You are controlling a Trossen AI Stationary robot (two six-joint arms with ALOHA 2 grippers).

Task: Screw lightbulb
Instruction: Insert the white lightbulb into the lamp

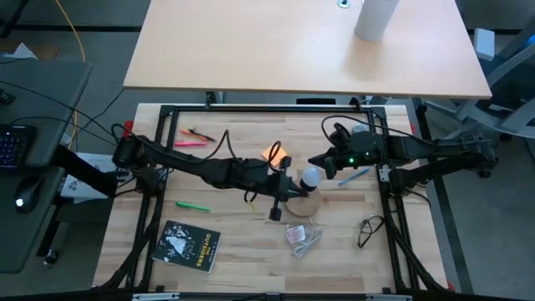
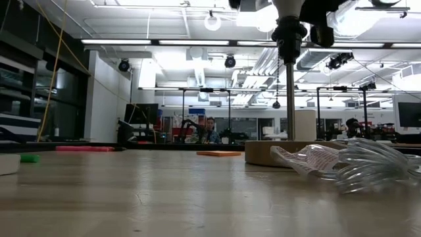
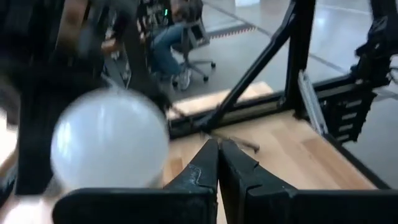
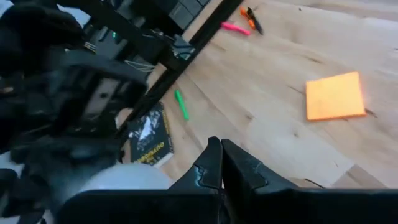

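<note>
High view: lightbulb (image 1: 311,177) seated upright atop a rod on the tan wooden disc (image 1: 303,203), mid-surface (image 1: 234,251). Left hand (image 1: 285,185) just beside the bulb, fingers clenched together, grasping nothing. Right hand (image 1: 318,161) just beside the bulb on the opposite side, likewise clenched and empty. Nearby: orange square note (image 1: 274,154), see-through plastic packet (image 1: 303,237), black book (image 1: 189,246), green marker (image 1: 193,206), pink marker (image 1: 190,144), eyeglasses (image 1: 369,230).

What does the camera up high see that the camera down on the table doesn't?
Only the high view shows the lightbulb, the black book, the eyeglasses and the shut left claw. Only the low view shows people in the room behind. Both show the orange note, wooden disc and plastic packet.
</note>
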